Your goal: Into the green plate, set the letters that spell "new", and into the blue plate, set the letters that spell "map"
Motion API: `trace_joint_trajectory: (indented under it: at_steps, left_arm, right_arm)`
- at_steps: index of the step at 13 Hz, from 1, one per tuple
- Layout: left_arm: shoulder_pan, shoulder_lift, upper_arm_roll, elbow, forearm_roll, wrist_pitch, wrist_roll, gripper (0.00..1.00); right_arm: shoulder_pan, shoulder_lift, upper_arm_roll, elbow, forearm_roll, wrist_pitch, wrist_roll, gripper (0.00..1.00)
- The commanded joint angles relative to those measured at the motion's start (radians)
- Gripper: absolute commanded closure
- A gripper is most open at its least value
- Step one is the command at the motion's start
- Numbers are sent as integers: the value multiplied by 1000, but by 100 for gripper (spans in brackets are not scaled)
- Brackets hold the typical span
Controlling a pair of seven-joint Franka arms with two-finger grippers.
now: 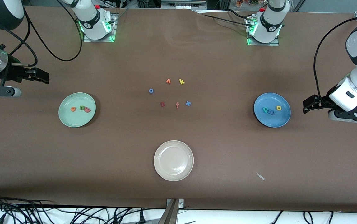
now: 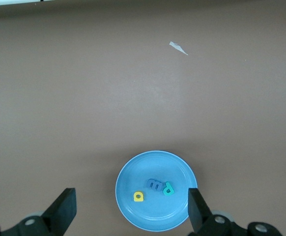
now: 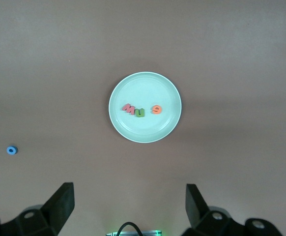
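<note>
The green plate point(image 1: 76, 120) point(image 3: 145, 132) lies toward the right arm's end of the table. It holds an orange "e" point(image 1: 73, 109) point(image 3: 156, 109), a green "n" point(image 1: 81, 108) point(image 3: 140, 113) and a pinkish-red "w" point(image 1: 87, 109) point(image 3: 128, 108) in a row. The blue plate point(image 1: 273, 122) point(image 2: 155, 164) lies toward the left arm's end with a teal "p" point(image 1: 265, 109) point(image 2: 168, 188), a blue "m" point(image 1: 271, 112) point(image 2: 154, 185) and a yellow "a" point(image 1: 279, 108) point(image 2: 138, 196) in it. My left gripper point(image 1: 307, 104) point(image 2: 130, 199) hangs open and empty by the blue plate's edge. My right gripper point(image 1: 41, 76) point(image 3: 128, 194) hangs open and empty over bare table beside the green plate.
A cream-white plate point(image 1: 173, 174) sits nearest the front camera, mid-table. Loose letters lie in the middle: a blue o point(image 1: 150, 91) point(image 3: 12, 150), an orange letter point(image 1: 168, 81), a yellow k point(image 1: 182, 81), a dark red z point(image 1: 162, 104), a salmon f point(image 1: 177, 105), a blue x point(image 1: 188, 103). A white scrap point(image 1: 260, 176) point(image 2: 178, 47) lies near the front edge.
</note>
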Motion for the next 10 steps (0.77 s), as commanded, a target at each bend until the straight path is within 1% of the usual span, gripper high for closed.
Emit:
trace_joint_trajectory:
  at_steps: [1,10]
  left_arm:
    - [3,-18,3,-14,-28,8,36,0]
    - [3,-16,3,-10,-34,5,35,0]
  right_arm:
    - [1,-5,0,5,14,-13,9,0]
    - [0,-4,-5,7,16,-14,-5,0]
